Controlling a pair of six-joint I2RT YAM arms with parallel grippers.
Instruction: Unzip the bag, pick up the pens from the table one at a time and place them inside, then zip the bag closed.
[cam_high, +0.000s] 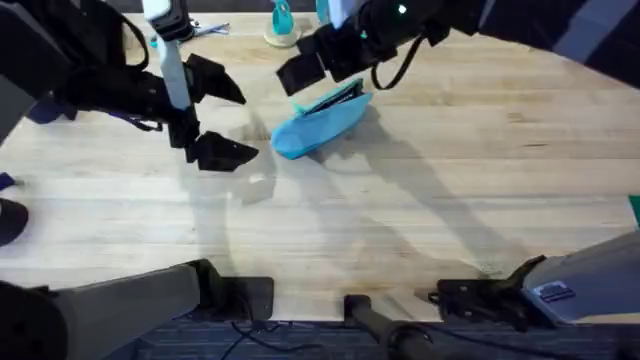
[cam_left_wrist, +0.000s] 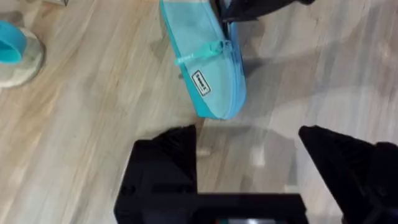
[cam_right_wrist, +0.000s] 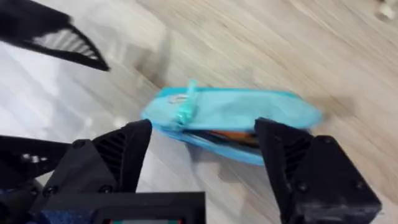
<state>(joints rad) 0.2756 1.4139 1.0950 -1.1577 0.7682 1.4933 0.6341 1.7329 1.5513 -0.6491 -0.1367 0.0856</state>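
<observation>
The light-blue bag (cam_high: 318, 124) lies slanted on the table (cam_high: 420, 200), its zipper pull (cam_left_wrist: 205, 53) lying across its top. Its long side gapes in a dark slit where a thin orange pen-like thing (cam_right_wrist: 231, 135) shows. My left gripper (cam_high: 220, 116) is open just left of the bag's near end, a short gap away, with nothing between its fingers (cam_left_wrist: 166, 163). My right gripper (cam_high: 322, 66) hovers open well above the bag's middle, without gripping it. No pens lie on the table in view.
A teal object on a round tan base (cam_high: 281, 30) stands at the back behind the bag, also in the left wrist view (cam_left_wrist: 15, 53). Small items lie at the back left (cam_high: 205, 30). Bare wood spreads in front and right of the bag.
</observation>
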